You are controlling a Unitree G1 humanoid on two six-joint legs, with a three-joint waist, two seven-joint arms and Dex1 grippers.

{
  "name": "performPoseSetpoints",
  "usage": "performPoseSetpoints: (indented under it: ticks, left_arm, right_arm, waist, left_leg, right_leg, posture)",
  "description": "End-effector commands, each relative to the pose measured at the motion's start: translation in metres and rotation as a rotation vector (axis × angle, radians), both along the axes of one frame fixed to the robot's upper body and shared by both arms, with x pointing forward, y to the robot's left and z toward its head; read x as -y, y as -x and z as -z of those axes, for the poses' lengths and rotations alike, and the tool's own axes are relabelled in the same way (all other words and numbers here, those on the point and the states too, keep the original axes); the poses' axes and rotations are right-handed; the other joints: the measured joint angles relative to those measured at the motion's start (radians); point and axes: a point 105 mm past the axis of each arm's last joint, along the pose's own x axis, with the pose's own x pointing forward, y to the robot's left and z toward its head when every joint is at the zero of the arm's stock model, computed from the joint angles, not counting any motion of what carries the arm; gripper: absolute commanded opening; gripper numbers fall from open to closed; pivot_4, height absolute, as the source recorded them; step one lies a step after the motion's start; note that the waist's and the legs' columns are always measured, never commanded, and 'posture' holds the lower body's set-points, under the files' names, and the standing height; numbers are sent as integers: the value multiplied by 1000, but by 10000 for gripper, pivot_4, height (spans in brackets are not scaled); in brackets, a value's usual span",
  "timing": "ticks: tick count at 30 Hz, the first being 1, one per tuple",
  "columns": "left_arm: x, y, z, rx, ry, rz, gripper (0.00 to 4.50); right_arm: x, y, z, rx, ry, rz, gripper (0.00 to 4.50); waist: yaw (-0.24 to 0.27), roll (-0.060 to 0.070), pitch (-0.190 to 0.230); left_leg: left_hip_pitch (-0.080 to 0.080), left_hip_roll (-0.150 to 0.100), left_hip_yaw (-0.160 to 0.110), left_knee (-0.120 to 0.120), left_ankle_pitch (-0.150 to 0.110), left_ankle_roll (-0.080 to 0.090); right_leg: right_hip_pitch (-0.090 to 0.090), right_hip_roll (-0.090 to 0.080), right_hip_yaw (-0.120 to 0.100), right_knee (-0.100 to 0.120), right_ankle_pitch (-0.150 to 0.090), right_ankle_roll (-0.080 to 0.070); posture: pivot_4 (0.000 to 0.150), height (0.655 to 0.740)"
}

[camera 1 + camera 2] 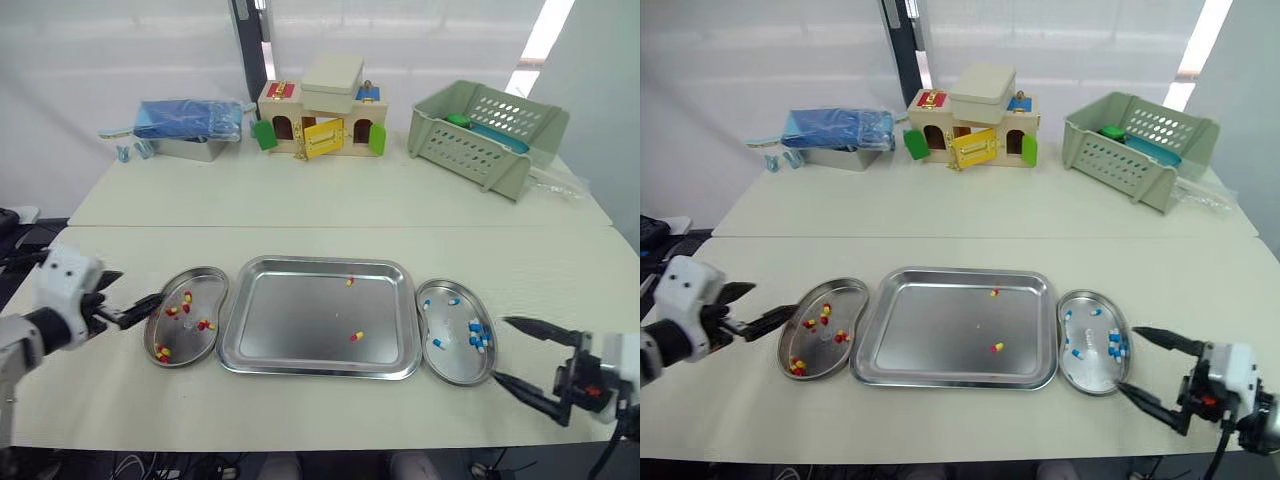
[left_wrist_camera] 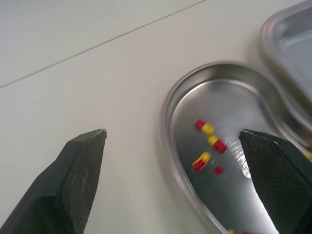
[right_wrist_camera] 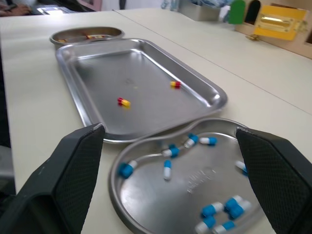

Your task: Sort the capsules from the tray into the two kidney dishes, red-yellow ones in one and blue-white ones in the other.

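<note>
tray (image 1: pixel 290 320): shiny steel, rectangular | capsules (image 1: pixel 357 336): two, red-yellow

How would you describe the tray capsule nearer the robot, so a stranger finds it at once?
Find the big steel tray between the two kidney dishes. Two red-yellow capsules lie in it, right of centre. The nearer capsule sits on the open floor; the other capsule lies by the far rim.

Lab setup: white backdrop, steel tray (image 1: pixel 262 345), 2 kidney dishes (image 1: pixel 178 345).
</note>
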Motion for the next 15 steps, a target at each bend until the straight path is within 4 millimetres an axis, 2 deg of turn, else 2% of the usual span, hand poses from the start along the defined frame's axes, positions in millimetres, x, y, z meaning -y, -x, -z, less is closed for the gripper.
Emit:
performPoseSetpoints:
  ticks: [1, 3, 7, 15]
  left_arm:
    - [-34, 8, -19, 52, -62, -72, 44895]
    - [-50, 11, -22, 61, -84, -104, 44895]
    - [-65, 12, -24, 78, -114, -122, 44895]
    - [-71, 14, -19, 74, -122, -117, 44895]
  right_arm:
    - [26, -4, -13, 33, 28, 74, 45000]
    - [40, -8, -14, 36, 40, 112, 45000]
    - [59, -15, -11, 41, 76, 145, 45000]
    - [60, -21, -11, 57, 80, 139, 45000]
  waist:
    - [0, -1, 0]
    - [2, -1, 0]
    - [2, -1, 0]
    - [0, -1, 1]
  left_leg:
    - [0, 0, 0, 0, 0, 0]
    - [0, 0, 0, 0, 0, 0]
    - [0, 0, 0, 0, 0, 0]
    - [0, 0, 1, 0, 0, 0]
  right_leg:
    - [0, 0, 0, 0, 0, 0]
    - [0, 0, 0, 0, 0, 0]
    - [0, 0, 0, 0, 0, 0]
    - [0, 0, 0, 0, 0, 0]
  posture:
    - [1500, 7400]
    - [1500, 7400]
    - [1500, 7400]
    - [1500, 7400]
